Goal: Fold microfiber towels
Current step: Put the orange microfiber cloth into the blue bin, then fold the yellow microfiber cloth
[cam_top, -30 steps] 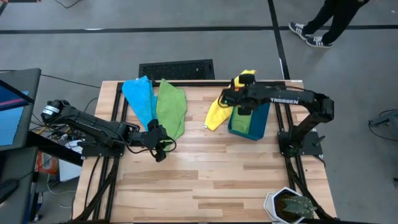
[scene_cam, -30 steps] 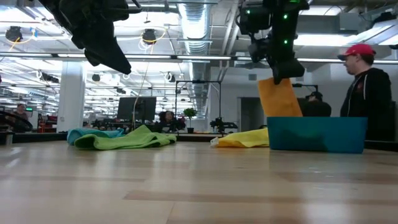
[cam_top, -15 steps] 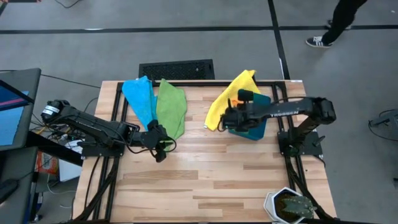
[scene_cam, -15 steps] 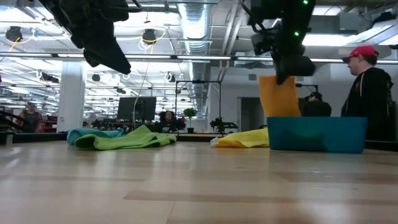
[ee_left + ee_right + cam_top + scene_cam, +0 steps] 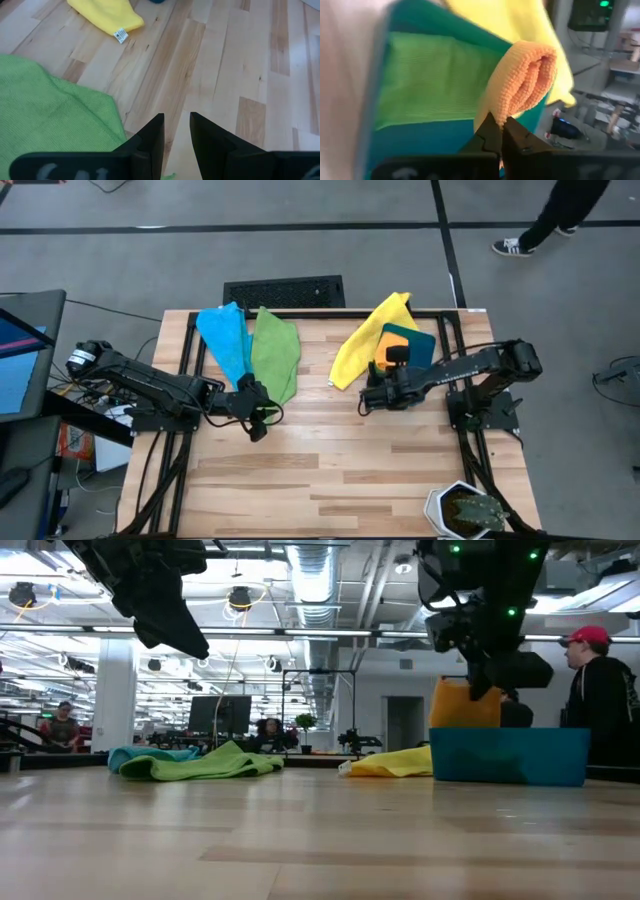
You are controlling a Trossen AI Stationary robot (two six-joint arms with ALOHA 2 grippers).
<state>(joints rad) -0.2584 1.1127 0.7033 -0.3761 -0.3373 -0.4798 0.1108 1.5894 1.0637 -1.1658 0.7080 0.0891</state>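
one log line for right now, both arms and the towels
right gripper: shut on orange towel above bin | left gripper: idle by green towel

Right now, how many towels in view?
5: blue towel and green towel on the table's left, yellow towel beside the bin, orange towel in the right pincer, another green one inside the bin. More may be hidden.

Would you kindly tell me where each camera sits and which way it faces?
High view: overhead, looking straight down on the table and both arms.
Low view: table height, looking level across; arms hang from above.
Left wrist: past the left end effector to the green towel.
Right wrist: right end effector pinching the orange towel.
Shared: the teal bin, in high and low views.
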